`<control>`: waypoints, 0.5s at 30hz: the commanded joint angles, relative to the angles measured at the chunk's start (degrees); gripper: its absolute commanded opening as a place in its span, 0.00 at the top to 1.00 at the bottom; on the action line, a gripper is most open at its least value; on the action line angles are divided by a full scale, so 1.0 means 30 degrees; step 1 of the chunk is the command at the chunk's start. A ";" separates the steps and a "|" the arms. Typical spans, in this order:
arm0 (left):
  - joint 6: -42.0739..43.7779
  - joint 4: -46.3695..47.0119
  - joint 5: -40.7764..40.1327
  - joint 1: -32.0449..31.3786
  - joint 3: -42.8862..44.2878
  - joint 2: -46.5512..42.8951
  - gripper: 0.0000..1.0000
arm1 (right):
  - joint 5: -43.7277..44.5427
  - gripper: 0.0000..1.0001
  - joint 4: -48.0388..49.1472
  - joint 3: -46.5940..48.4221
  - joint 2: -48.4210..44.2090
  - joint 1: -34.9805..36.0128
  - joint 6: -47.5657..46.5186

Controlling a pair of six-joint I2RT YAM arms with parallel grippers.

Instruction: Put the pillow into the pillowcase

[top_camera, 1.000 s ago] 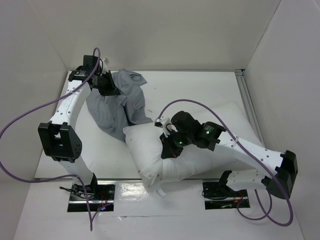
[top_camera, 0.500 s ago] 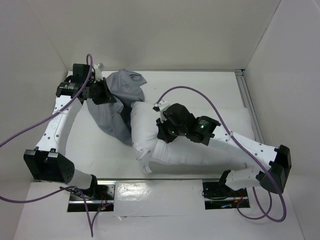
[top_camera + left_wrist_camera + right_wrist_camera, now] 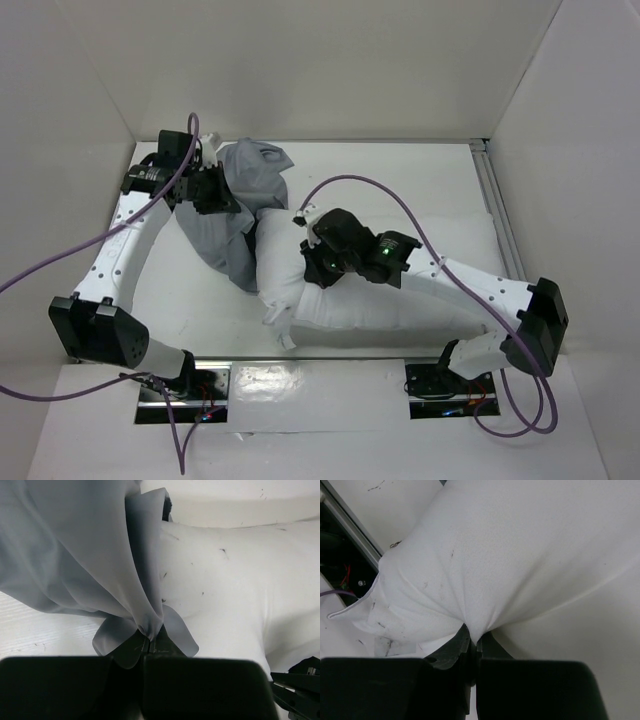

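Left gripper (image 3: pixel 213 190), seen from above, is clamped on the pillowcase (image 3: pixel 245 175) at the far left of the table (image 3: pixel 400 180). It holds up a grey bunch, and the rest of the cloth drapes toward the pillow (image 3: pixel 400 305). Right gripper (image 3: pixel 316 266) is pinched shut on the pillow's left end, which touches the pillowcase; whether that end sits inside the opening I cannot tell. The pillow lies across the near right of the table, its right end near a metal rail (image 3: pixel 497 215). The table is white and boxed in by plain white walls (image 3: pixel 320 70), and purple cables (image 3: pixel 60 260) loop from both arms.

From the left wrist, the black fingers (image 3: pixel 125 652) meet on a fold of the pillowcase (image 3: pixel 85 545), with thin cloth fanning out either side of the nip. The pillow (image 3: pixel 225 590) behind it shows dark specks that are lost from above.

From the right wrist, the closed fingers (image 3: pixel 445 652) grip a pucker of the pillow (image 3: pixel 520 555), with creases radiating from it. A small tag (image 3: pixel 347 612) juts from one corner. Past it is a dark recess holding red wires (image 3: pixel 345 577).
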 commanded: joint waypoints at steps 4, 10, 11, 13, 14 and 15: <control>-0.0190 0.0047 -0.0243 -0.0185 0.0669 0.0228 1.00 | -0.1211 1.00 0.1110 -0.0213 -0.1212 0.0584 0.0307; -0.0366 0.0047 -0.0421 -0.0185 0.1226 0.0406 1.00 | -0.1883 1.00 0.0520 0.0138 -0.0366 0.1697 0.0131; -0.0366 0.0047 -0.0421 -0.0185 0.1226 0.0406 1.00 | -0.1885 1.00 0.0520 0.0370 -0.0363 0.1699 -0.0043; -0.0192 0.0047 -0.0247 -0.0185 0.1226 0.0406 1.00 | -0.2059 1.00 0.0955 0.0547 0.0338 0.1902 -0.0480; -0.0190 0.0047 -0.0245 -0.0359 0.1226 0.0406 1.00 | -0.2061 1.00 0.0959 0.0955 0.0660 0.1904 -0.0716; -0.0190 0.0047 -0.0071 -0.0361 0.1052 0.0174 1.00 | -0.1161 1.00 0.0959 0.1278 0.1359 0.1904 -0.0980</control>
